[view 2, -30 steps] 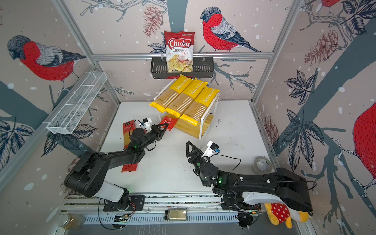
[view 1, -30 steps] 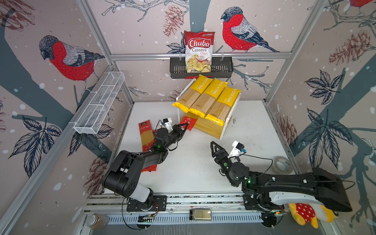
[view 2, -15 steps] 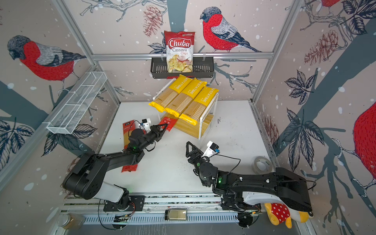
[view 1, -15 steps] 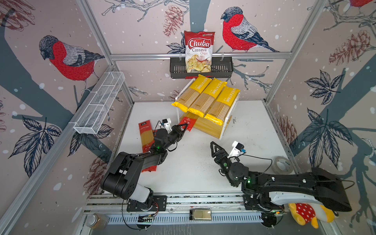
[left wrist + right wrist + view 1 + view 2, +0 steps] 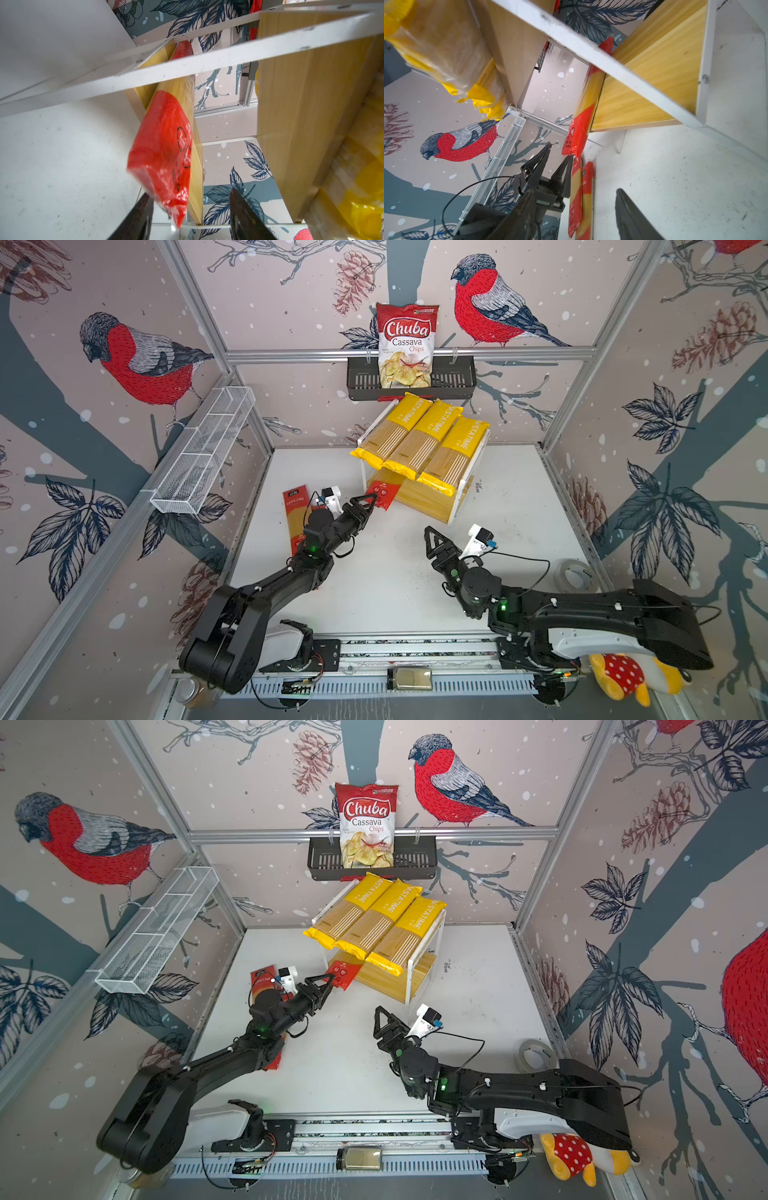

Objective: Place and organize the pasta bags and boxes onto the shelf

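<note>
So the red pack [image 5: 384,493] is lying on the lower board of the shelf [image 5: 428,502], at its left end. Its red end pokes out past the front edge over the worktop [image 5: 395,572]. The upper tier carries the three yellow PASTATIME bags [image 5: 419,435], side by side and slanted, with their ends hanging a bit over the front.

The left gripper [image 5: 374,497] is right at the sticking-out end of that red pack. In the left wrist view its fingers [image 5: 143,209] are spread, with the crinkled corner of the pack [image 5: 164,145] dangling between them. Nothing is pinched. From the right wrist view one fingertip sits just at the pack's end [image 5: 576,133]; I can't tell if it actually touches.

Two more red packs [image 5: 577,197] lie flat on the worktop next to each other, partly under the left arm in both top views.

The right gripper [image 5: 428,529] hangs over bare worktop in front of the shelf, fingers [image 5: 629,209] spread with nothing in them.

Further out, the Chuba chips bag [image 5: 406,344] stands in the black basket [image 5: 453,379] on the back wall. There's also a white wire tray [image 5: 203,452] on the left wall and a roll of tape [image 5: 575,576] by the right wall.
</note>
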`<state>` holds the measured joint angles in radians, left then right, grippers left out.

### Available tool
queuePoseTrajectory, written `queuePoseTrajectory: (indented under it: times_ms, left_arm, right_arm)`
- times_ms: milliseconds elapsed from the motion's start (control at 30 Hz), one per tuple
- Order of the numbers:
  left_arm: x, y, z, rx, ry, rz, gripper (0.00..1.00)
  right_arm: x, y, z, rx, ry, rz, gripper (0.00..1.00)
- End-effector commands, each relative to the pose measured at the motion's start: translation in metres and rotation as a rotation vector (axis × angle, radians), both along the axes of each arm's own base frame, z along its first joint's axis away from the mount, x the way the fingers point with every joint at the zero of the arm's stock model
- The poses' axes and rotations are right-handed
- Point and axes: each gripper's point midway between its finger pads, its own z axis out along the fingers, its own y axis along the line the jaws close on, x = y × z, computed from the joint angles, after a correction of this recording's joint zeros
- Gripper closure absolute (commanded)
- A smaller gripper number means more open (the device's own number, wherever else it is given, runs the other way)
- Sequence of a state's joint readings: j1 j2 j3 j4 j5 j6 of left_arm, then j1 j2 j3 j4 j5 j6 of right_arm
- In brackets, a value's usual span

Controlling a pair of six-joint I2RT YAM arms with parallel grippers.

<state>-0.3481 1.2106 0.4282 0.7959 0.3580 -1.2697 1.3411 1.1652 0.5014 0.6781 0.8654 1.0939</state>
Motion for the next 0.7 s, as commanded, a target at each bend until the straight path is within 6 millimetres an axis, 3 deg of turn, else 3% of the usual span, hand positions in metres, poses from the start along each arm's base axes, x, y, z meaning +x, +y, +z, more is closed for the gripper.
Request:
queuePoseTrajectory:
  times_ms: [0, 233, 433, 667]
  left_arm:
    - [-0.007, 0.014, -0.014, 0.147, 0.007, 0.044, 0.4]
    - [-0.026, 0.043, -0.021, 0.428, -0.013, 0.106, 0.33]
    - [-0.039, 0.075, -0.035, 0.636, 0.051, 0.178, 0.33]
    - [-0.046, 0.09, -0.043, 0.722, 0.05, 0.206, 0.28]
  right_arm:
    - [-0.001, 0.014, -0.008, -0.121, 0.0, 0.034, 0.39]
    - [-0.004, 0.051, -0.019, -0.242, 0.006, 0.099, 0.39]
    - [-0.007, 0.08, -0.034, -0.4, 0.015, 0.158, 0.39]
    - [-0.021, 0.111, -0.064, -0.555, 0.007, 0.229, 0.39]
